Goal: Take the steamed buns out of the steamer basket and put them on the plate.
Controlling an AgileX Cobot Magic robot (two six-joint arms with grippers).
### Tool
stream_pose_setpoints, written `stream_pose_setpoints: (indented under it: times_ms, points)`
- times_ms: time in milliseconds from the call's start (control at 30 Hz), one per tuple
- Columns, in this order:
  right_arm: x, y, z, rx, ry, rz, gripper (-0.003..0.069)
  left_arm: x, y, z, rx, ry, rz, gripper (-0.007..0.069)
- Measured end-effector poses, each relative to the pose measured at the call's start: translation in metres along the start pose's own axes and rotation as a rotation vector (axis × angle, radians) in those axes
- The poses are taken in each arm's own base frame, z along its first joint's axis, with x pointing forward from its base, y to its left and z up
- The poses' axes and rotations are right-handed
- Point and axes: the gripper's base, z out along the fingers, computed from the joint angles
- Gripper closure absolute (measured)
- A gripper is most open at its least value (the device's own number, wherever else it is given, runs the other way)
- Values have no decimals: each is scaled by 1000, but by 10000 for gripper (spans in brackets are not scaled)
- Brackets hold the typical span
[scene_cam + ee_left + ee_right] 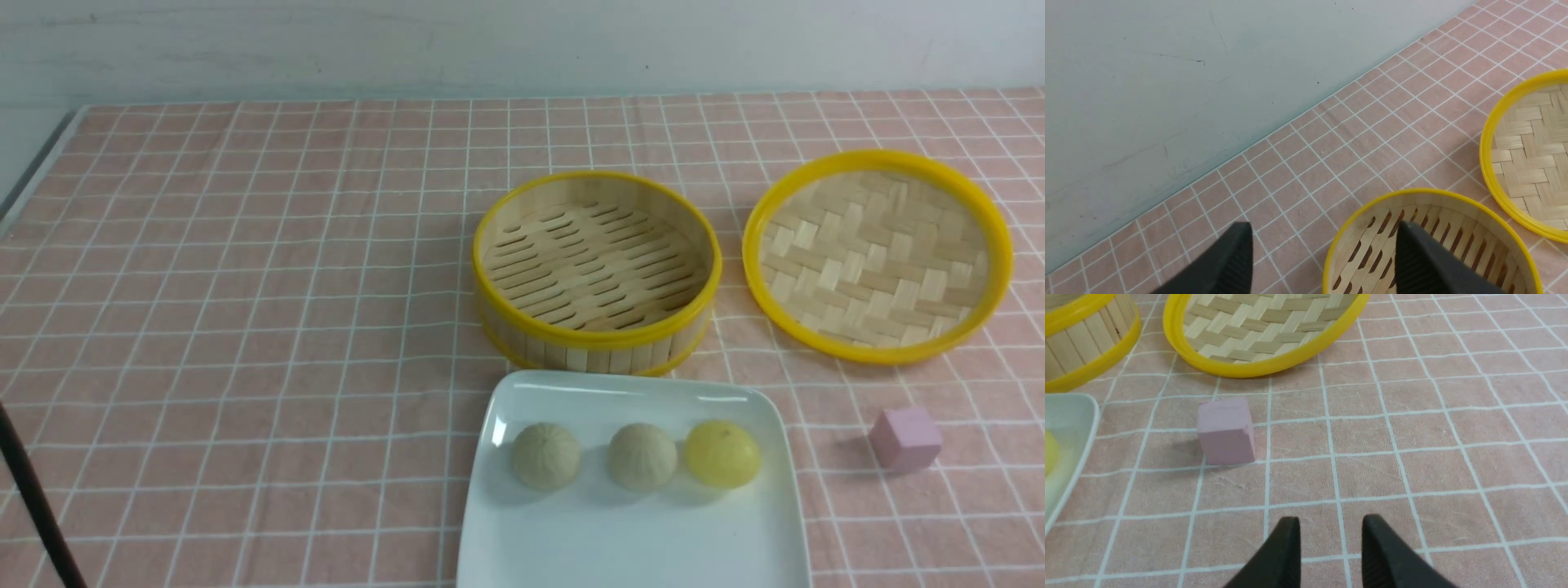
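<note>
The three buns sit in a row on the plate, the yellow one at the right end, each on the flat middle where it cannot roll off. The basket just behind the plate is bare inside, so I judge the task done. The lid lies upturned beside the basket, out of the way. The cube stands near the plate on the tabletop. The left end effector hangs wide and empty high above the table. The right end effector is narrow, holding nothing.
</note>
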Motion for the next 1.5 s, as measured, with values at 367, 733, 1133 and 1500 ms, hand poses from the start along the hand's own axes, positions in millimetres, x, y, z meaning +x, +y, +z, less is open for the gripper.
stream_pose_setpoints:
  times_ms: [367, 733, 1133, 1500]
  points:
    - [0, 0, 0, 0, -9, -2, 421, -1, -4, 0, 42, -9, -45, 152]
    - [0, 0, 0, 0, -9, -3, 421, 1, -7, 6, 73, -4, -75, 152]
    - [0, 0, 0, 0, -9, -3, 421, 15, -8, 30, 56, 72, -41, 152]
    - [0, 0, 0, 0, -9, -3, 421, 71, 1, 8, -155, 250, -62, 152]
